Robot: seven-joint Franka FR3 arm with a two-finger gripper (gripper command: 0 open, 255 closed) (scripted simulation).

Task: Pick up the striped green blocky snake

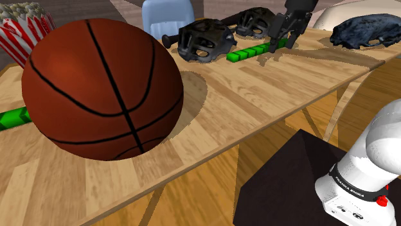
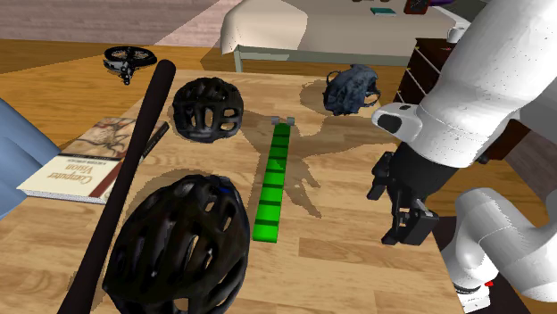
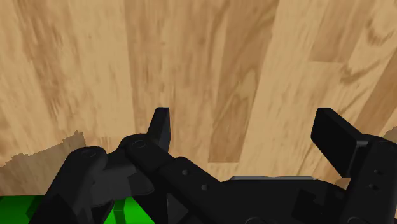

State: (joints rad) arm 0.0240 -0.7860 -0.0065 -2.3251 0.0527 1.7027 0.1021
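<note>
The basketball (image 1: 103, 90) is the closest thing in the shoulder view. It is big and orange-brown, and it rests on the wooden table (image 1: 257, 96). A short green piece (image 1: 13, 117) shows beside it on that view's left.

The white arm (image 2: 486, 89) comes in from the second exterior view's right. It bends over the table's near edge, and its wrist turns the black hand straight down toward the wood. The dark stand (image 1: 283, 186) is below the table's edge in the shoulder view.

A long black bat (image 2: 125, 169) lies along the table on the second exterior view's left. Two black helmets are next to it, the near helmet (image 2: 178, 245) and the far helmet (image 2: 207, 109). A book (image 2: 85, 161) lies on the other side of the bat.

The striped green blocky snake (image 2: 272, 183) lies stretched out straight on the table, to the right of both helmets in the second exterior view.

The gripper (image 2: 409, 234) hangs above the table, to the right of the snake and apart from it. Its fingers (image 3: 160, 127) stand wide apart, with only bare wood between them. In the wrist view the green of the snake shows under the body of the hand, not between the fingers.
</note>
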